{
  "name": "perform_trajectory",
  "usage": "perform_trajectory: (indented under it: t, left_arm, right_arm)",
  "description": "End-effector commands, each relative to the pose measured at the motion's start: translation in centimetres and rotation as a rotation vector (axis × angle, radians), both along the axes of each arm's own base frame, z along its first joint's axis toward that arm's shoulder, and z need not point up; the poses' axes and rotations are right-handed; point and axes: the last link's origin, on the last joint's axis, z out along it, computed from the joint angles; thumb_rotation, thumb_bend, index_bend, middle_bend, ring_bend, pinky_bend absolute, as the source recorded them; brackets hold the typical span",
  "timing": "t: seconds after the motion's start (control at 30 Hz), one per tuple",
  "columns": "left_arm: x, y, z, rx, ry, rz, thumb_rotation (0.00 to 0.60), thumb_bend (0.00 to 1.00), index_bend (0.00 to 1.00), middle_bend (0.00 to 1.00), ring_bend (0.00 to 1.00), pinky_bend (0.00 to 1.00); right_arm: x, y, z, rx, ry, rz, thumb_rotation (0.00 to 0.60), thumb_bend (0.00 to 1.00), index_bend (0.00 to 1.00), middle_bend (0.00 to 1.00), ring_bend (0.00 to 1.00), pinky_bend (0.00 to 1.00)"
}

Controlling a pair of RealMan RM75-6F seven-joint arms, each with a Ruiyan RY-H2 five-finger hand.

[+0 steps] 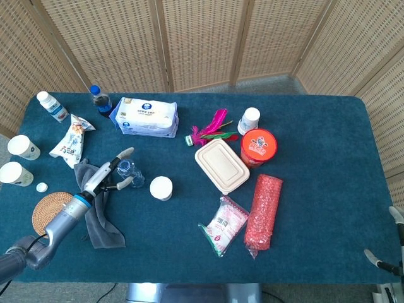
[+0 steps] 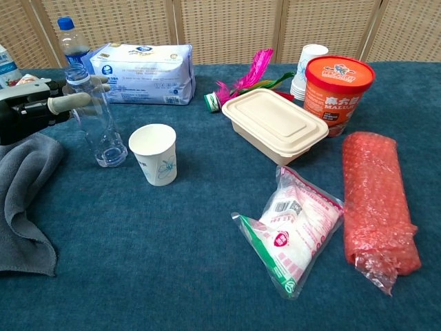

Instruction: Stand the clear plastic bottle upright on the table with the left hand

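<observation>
Far left edge of the table (image 1: 315,113): two paper cups (image 1: 19,147), a small white cap (image 1: 41,187) and a round woven coaster (image 1: 52,211) in the head view. At the back left stand a white-capped bottle (image 1: 50,106) and a blue-capped bottle (image 1: 100,100), with a snack packet (image 1: 72,140) lying between them and the coaster.

A grey cloth (image 2: 24,196) is heaped at the near left; the left arm passes over it. The left hand (image 1: 104,178) has its fingers (image 2: 65,102) spread apart around the upper part of the clear plastic bottle (image 2: 96,117); whether a fingertip touches the bottle, cannot tell, but nothing is clasped tight. The bottle stands upright on the table, uncapped, base down, just left of a white paper cup (image 2: 155,153) with a leaf print.

Behind these lies a pack of wipes (image 2: 145,63) in blue and white wrap.

Centre: a pink feather toy (image 2: 244,79) with a green base, and just in front of it a closed beige lunch box (image 2: 274,124). Behind the box, a stack of white cups (image 2: 309,65) beside an orange-lidded noodle tub (image 2: 337,84).

Nearer the front, a clear bag (image 2: 293,224) of white grains with a red and green label lies flat; to its right, a roll of red bubble wrap (image 2: 377,200) lies lengthwise.

Far right bottom corner of the head view: part of the right hand (image 1: 388,265), off the table; its finger state cannot be told.
</observation>
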Motion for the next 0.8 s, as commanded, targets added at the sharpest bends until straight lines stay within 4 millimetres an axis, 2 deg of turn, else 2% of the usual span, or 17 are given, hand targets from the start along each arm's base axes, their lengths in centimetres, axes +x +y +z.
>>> perform_trajectory:
  t: [0.03,0.37,0.8]
  left_arm:
    - [0.0,-0.1,0.3,0.009,0.001,-0.006,0.361,0.35,0.00,0.00,0.00,0.00]
    - [-0.2,-0.6,2.2,0.034,-0.012,-0.003,0.359,0.35,0.00,0.00,0.00,0.00]
    - [-1.5,-3.2,7.6,0.100,-0.047,0.009,0.357,0.35,0.00,0.00,0.00,0.00]
  right_arm:
    - [0.0,0.0,0.0,0.000,0.000,0.000,0.600,0.00,0.00,0.00,0.00,0.00]
    - [0.1,-0.1,0.0,0.002,-0.001,0.007,0.600,0.00,0.00,0.00,0.00,0.00]
    - [0.6,-0.9,-0.2,0.008,0.005,0.026,0.600,0.00,0.00,0.00,0.00,0.00]
